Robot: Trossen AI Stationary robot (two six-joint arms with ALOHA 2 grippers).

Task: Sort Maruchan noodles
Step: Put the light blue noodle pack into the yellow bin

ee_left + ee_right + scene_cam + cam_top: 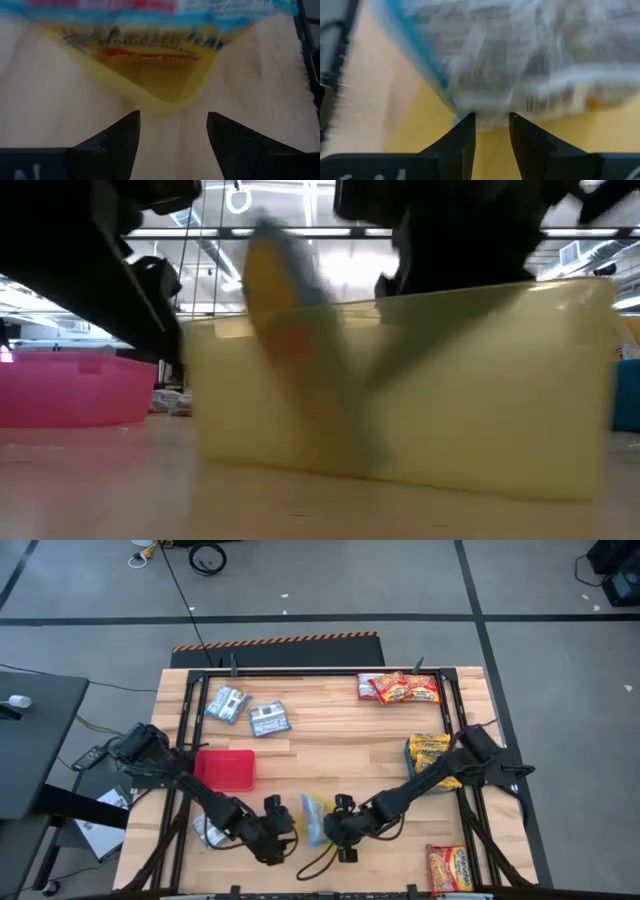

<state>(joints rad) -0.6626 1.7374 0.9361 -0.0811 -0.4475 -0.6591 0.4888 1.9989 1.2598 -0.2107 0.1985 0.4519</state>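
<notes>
Two grippers face one packet at the near edge of the surface [330, 745], and the coming move turns on which of them is closer to it.

**Left.** In the high view the left gripper [277, 830] lies just beside the packet [314, 818], which sits at its 3 o'clock. Its fingers are spread wide with nothing between them. The left wrist view shows them aimed at a corner of the yellow tray [150, 85], with bare wood in the gap. A red tray [225, 768] lies at this gripper's 11 o'clock.

**Centre.** The packet, blue-edged with yellow print, is inside the yellow tray [480, 380]. In the high view its long axis runs roughly from 12 to 6 o'clock. In the low view it stands on edge rather than flat, its top tipped toward 11 o'clock.

**Right.** The right gripper [340, 827] has the packet at its 9 o'clock and is judged the nearer of the two. The right wrist view shows its fingers only narrowly parted. The packet's crinkled edge [485, 107] is at the fingertips, and no firm pinch can be made out.

**Elsewhere.** The other noodles lie well apart from this one:
- a blue-and-white pair [228, 703] at 10 o'clock on the surface
- red ones [398, 688] at 1 o'clock
- yellow ones [430, 750] at 3 o'clock
- a single packet [450, 868] at 5 o'clock
</notes>
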